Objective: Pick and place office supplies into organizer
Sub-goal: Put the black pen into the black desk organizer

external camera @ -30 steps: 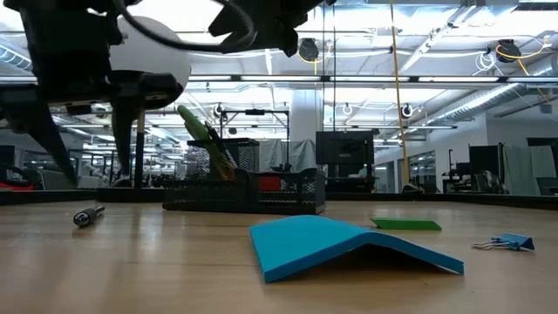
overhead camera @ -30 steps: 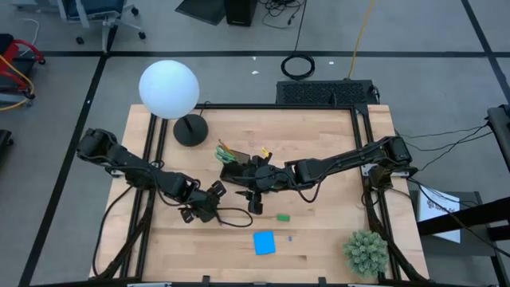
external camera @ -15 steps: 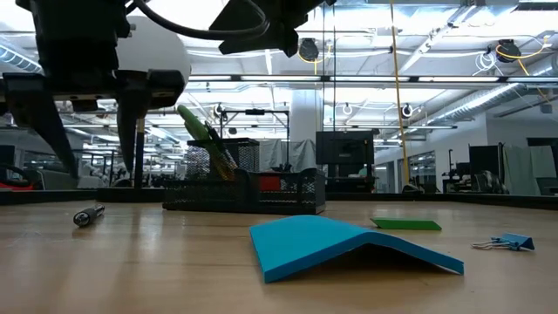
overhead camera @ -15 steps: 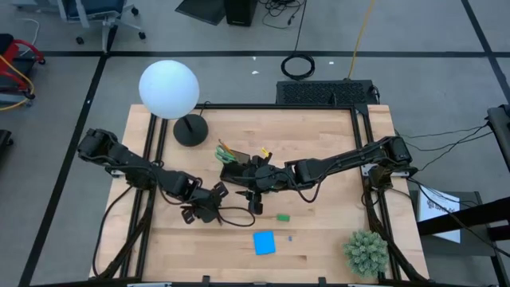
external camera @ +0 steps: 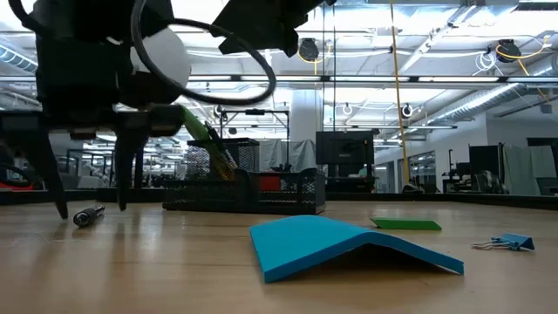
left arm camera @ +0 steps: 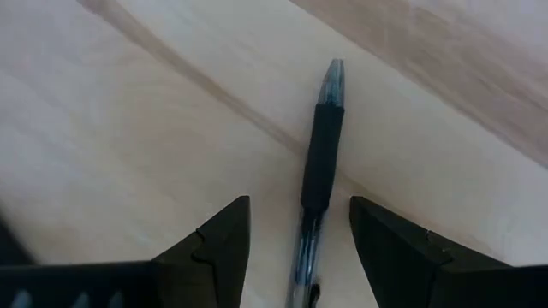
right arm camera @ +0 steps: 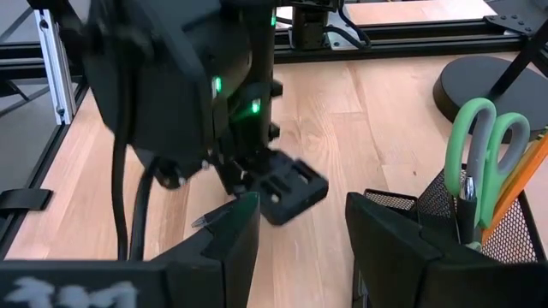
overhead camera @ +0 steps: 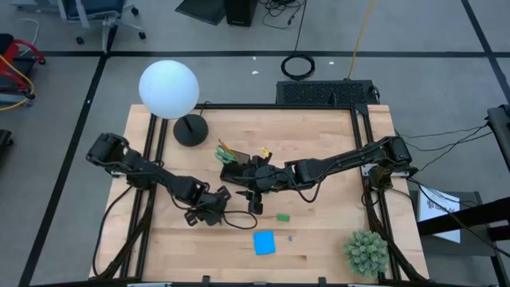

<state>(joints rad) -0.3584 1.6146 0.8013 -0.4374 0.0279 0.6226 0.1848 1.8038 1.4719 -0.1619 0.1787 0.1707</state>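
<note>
Fingers of the left end effector [left arm camera: 298, 248] spread astride a dark pen [left arm camera: 320, 167], seemingly untouched.

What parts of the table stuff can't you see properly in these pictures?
- Pen: in the left wrist view its back end runs off the picture's edge between the left hand's open fingers.
- Same pen, high view: hidden under the left hand.
- Organizer, low view: its inside is blocked by its mesh wall.
- Scissors, right wrist view: the blades are hidden down in the organizer.
- Clip, high view: too small to make out.
</note>
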